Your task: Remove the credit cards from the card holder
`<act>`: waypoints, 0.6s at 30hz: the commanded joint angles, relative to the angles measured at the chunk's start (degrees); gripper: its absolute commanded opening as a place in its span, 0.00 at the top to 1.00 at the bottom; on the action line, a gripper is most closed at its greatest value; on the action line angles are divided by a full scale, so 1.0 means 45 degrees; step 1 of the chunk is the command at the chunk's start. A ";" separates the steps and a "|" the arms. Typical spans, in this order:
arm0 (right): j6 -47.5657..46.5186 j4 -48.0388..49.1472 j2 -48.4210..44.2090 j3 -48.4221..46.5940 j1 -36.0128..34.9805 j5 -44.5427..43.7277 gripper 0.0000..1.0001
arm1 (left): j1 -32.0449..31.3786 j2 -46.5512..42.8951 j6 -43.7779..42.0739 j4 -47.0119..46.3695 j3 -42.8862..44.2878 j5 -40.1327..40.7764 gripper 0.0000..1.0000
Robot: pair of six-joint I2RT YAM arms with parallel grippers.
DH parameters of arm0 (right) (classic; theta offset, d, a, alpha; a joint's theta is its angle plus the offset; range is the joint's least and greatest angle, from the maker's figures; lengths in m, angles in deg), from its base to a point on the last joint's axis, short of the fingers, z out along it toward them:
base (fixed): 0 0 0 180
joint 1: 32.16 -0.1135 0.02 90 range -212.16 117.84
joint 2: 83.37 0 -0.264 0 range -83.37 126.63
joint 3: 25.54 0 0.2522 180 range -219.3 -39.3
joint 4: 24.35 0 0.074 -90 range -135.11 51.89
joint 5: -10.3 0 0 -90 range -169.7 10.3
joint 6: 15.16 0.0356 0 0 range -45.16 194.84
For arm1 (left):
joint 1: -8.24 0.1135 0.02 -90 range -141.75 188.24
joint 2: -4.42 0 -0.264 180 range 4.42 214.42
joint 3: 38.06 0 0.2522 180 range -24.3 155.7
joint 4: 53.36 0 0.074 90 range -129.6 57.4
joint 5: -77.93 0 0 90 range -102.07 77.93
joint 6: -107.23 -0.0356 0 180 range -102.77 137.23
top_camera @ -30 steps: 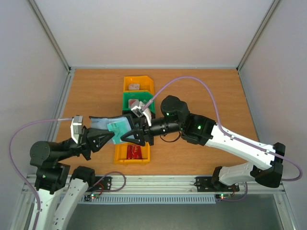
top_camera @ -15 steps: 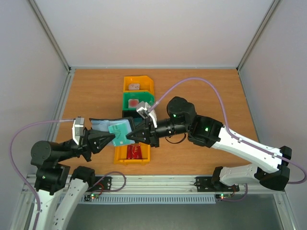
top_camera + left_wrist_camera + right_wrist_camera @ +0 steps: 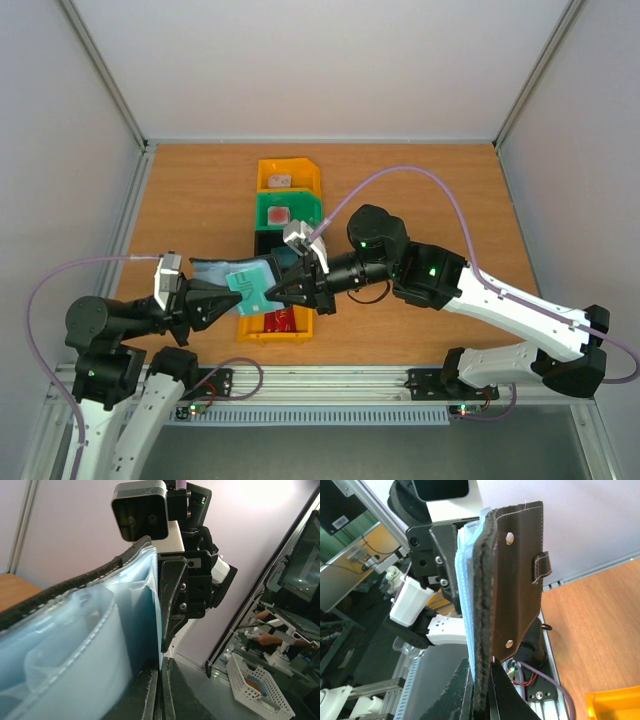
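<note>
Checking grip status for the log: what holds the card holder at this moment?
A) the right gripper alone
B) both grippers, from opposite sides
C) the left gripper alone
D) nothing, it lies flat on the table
B: the left gripper and the right gripper are each shut on an edge of the card holder, which is held up between them.

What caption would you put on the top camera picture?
Left gripper and right gripper both pinch the card holder, a teal card showing.
</note>
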 commanded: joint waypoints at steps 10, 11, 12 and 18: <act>-0.0285 -0.0321 -0.0307 -0.0276 -0.0019 -0.0143 0.99 | -0.0042 -0.0522 0.0537 0.0470 -0.0146 -0.0770 0.89; -0.0314 -0.0365 -0.0338 -0.0259 -0.0019 -0.0171 0.99 | -0.0042 -0.0543 0.0533 0.0527 -0.0131 -0.0768 0.89; -0.0352 -0.0421 -0.0354 -0.0257 -0.0019 -0.0240 0.99 | -0.0042 -0.0577 0.0532 0.0553 -0.0129 -0.0799 0.90; -0.0399 -0.0611 -0.0412 -0.0259 0.0007 -0.0274 0.99 | -0.0041 -0.0652 0.0300 0.0976 -0.0045 -0.0839 0.99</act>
